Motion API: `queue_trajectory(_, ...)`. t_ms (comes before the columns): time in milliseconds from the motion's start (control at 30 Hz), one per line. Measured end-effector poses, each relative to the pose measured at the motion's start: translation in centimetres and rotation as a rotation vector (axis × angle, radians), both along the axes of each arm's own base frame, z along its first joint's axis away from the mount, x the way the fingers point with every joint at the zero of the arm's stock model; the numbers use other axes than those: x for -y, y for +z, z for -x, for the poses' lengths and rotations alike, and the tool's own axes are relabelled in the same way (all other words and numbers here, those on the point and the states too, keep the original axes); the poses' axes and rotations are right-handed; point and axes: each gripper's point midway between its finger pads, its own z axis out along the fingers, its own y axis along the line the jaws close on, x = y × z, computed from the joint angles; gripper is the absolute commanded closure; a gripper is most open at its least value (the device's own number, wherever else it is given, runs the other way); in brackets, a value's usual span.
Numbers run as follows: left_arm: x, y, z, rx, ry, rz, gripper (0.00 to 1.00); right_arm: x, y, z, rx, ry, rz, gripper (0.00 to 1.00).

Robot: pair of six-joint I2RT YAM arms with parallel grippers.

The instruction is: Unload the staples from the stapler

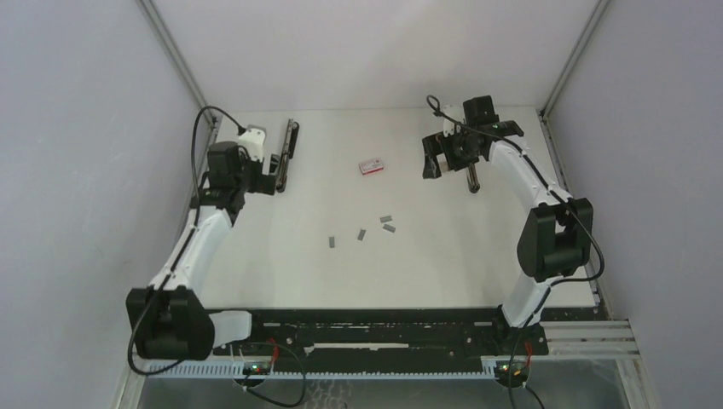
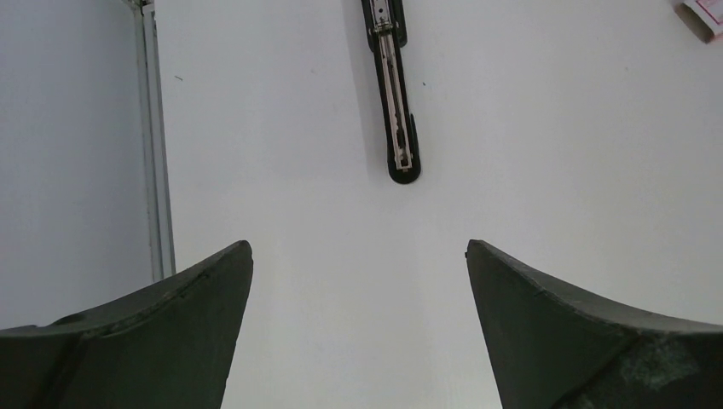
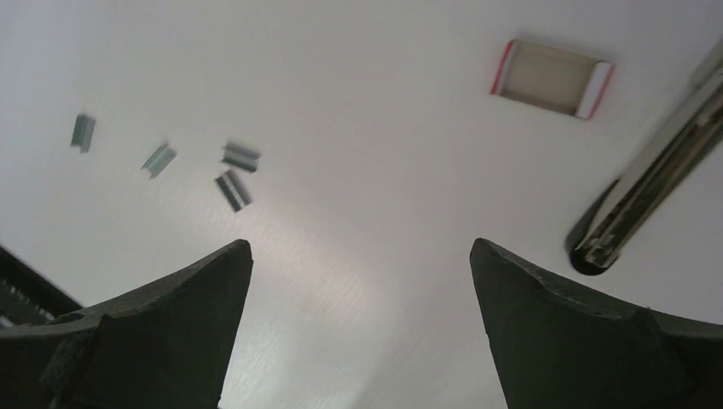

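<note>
A black stapler [image 1: 286,158] lies opened out flat at the far left of the white table, its chrome channel [image 2: 396,94] facing up. My left gripper [image 1: 256,170] hovers just beside it, open, with only bare table between its fingers [image 2: 358,247]. Several short grey staples [image 1: 362,233] lie loose mid-table, and they show blurred at the upper left of the right wrist view [image 3: 233,189]. My right gripper [image 1: 435,166] hangs open and empty at the far right [image 3: 362,243]. A second black and chrome stapler [image 3: 648,192] lies close beside it [image 1: 471,181].
A small red-and-white box [image 1: 372,166] lies open between the two grippers [image 3: 552,78], and it shows at the top right corner of the left wrist view [image 2: 703,17]. A metal rail [image 2: 158,153] marks the table's left edge. Grey walls enclose the back and both sides.
</note>
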Motion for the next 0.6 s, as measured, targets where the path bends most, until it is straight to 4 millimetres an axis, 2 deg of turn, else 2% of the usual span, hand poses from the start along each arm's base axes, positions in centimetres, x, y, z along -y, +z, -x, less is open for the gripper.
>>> queue_trajectory(133,-0.1,0.1,3.3,0.032,-0.025,-0.022,0.0,1.5,-0.3,-3.3,0.022,-0.091,0.011,0.0)
queue_trajectory(300,-0.8,0.6,6.0,0.071,-0.025,-0.049,0.0,2.8,-2.1,-7.6,0.017,-0.18,0.029,0.0)
queue_trajectory(400,-1.4,0.6,7.2,0.086,-0.019,-0.065,0.0,3.3,-3.2,-9.4,0.013,-0.223,0.044,0.0)
queue_trajectory(600,-1.7,-1.5,8.7,0.059,-0.035,-0.087,0.0,3.7,-4.2,-12.7,0.038,-0.278,0.062,0.14)
